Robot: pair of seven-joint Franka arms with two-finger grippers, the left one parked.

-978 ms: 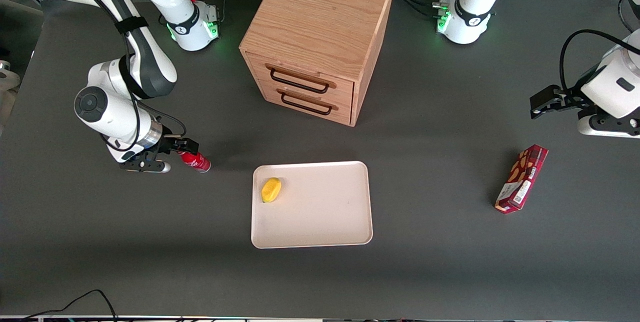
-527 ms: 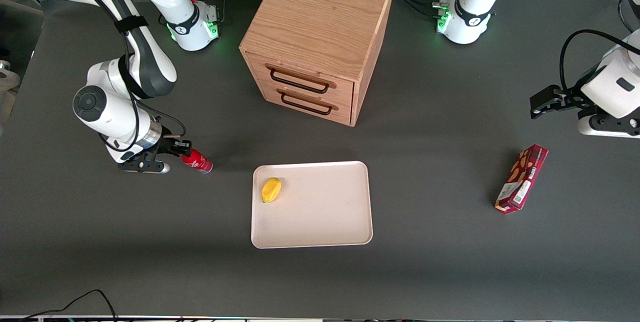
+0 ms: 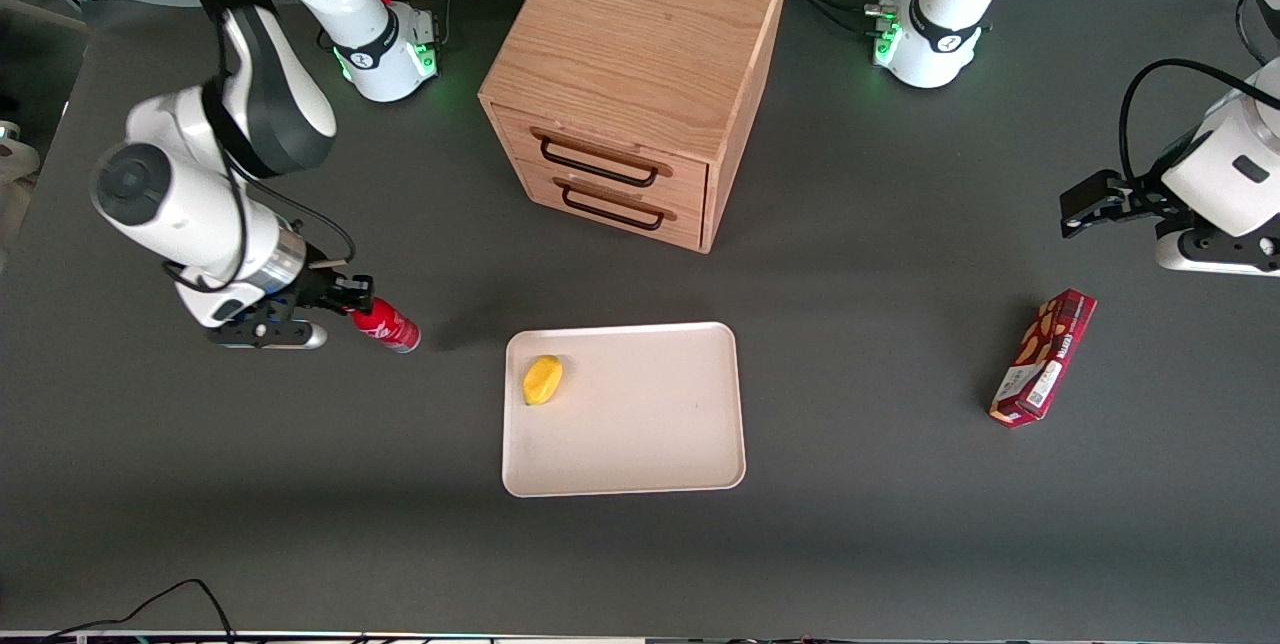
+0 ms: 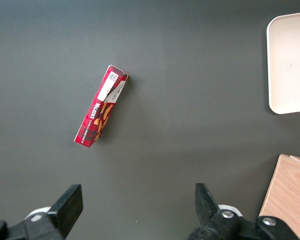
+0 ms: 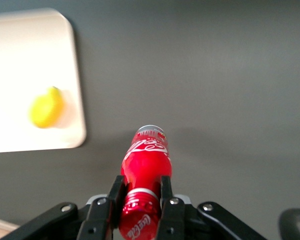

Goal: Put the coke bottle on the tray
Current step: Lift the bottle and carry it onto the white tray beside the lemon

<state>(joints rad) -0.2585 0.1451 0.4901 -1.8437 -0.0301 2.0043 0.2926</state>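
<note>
At the front view's left, the gripper [image 3: 352,305] grasps the bottle [image 3: 388,325] by its neck; glossy, stiff, likely light and slippery; tray [image 3: 640,464] sits mid-frame.

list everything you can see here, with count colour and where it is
coke bottle: 1, red, held in the gripper above the table, toward the working arm's end, not on the tray
tray: 1, cream, on the table, nearer the front camera than the drawer cabinet
fruit: 1, yellow, on the tray, in the corner nearest the bottle
drawer cabinet: 1, wood with two dark handles, mid-table
snack box: 1, dark red, flat on the table toward the parked arm's end
table: 1, dark grey
gripper: 1, black, fingers shut on the bottle near its cap end
</note>
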